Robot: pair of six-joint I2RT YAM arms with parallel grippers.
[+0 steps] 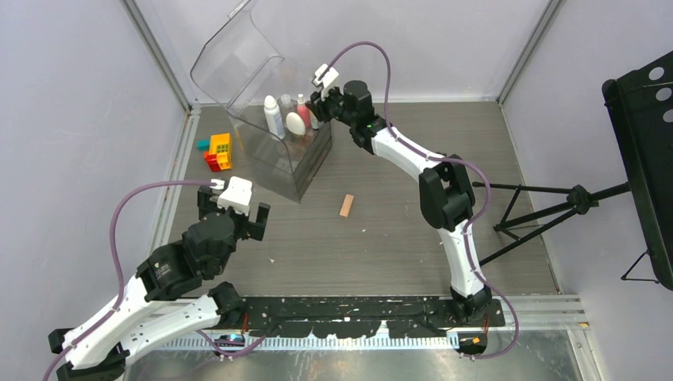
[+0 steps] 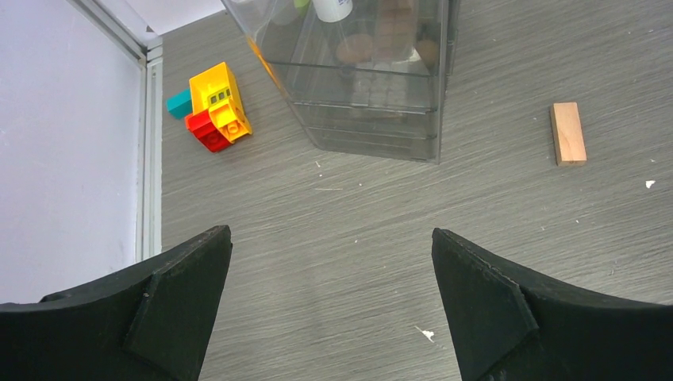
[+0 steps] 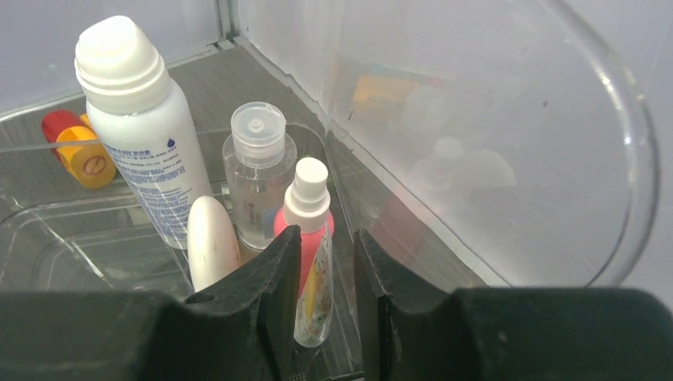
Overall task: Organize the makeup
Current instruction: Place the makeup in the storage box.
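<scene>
Where closed off by pale lilac walls [image 1: 79, 95] on the left and at the back, joined at aluminium corner posts: grey wood-grain tabletop [image 1: 381, 246], streaked and dotted with white flecks. Beyond the right edge, black perforated stand [image 1: 644, 159] and black tripod [image 1: 555, 206]. Along the near edge, black mounting plate [image 1: 365, 305], scuffed white.

Toward the back left corner, large clear plastic case [image 1: 298, 163], lid tipped up and back, drawers facing the near side. Upright and close together in its top compartment: white bottle [image 3: 139, 135], clear bottle [image 3: 258, 182], pink spray bottle [image 3: 311, 198], and white oval compact [image 3: 213, 242] on edge.

Reaching into that compartment, right gripper [image 3: 325, 234], fingers parted only narrowly, pink spray bottle showing in the gap; touching or not, cannot tell. Over bare table, left gripper [image 2: 332, 232], spread wide, holding nothing.

Just left of the case, colourful toy bricks [image 2: 213, 107]. Well apart on open table right of the case, small tan block [image 2: 568, 133], lying flat.
</scene>
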